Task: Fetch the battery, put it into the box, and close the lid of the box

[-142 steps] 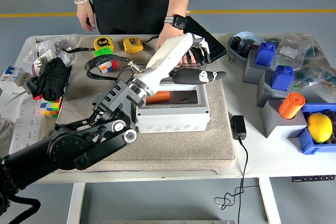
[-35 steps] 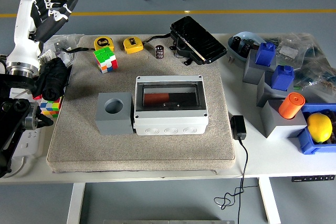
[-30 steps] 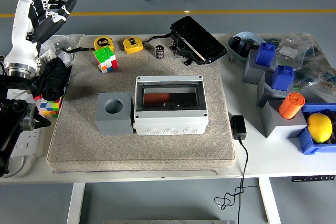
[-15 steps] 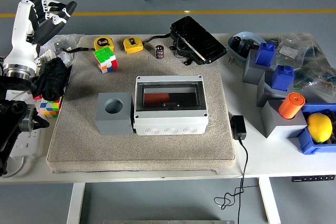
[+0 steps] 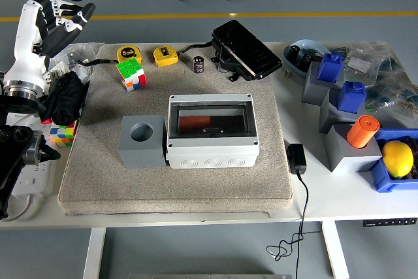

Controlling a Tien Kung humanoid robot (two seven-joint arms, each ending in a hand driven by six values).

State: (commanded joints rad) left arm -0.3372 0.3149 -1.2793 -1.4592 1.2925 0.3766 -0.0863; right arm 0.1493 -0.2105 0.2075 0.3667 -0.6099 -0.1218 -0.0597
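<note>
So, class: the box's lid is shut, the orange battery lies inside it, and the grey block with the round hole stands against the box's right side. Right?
Not quite. The head view shows the grey block against the left side of the box, not the right. The lid is shut, with the orange battery inside.

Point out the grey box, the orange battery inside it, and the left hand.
grey box (image 5: 212,156), head view, front wall
orange battery (image 5: 194,123), head view, middle, seen through the clear lid
left hand (image 5: 57,17), head view, palm

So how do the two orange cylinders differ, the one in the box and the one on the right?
The cylinder in the box lies on its side under the closed clear lid. The cylinder on the right stands upright in a grey block, uncovered. Both are orange.
</note>
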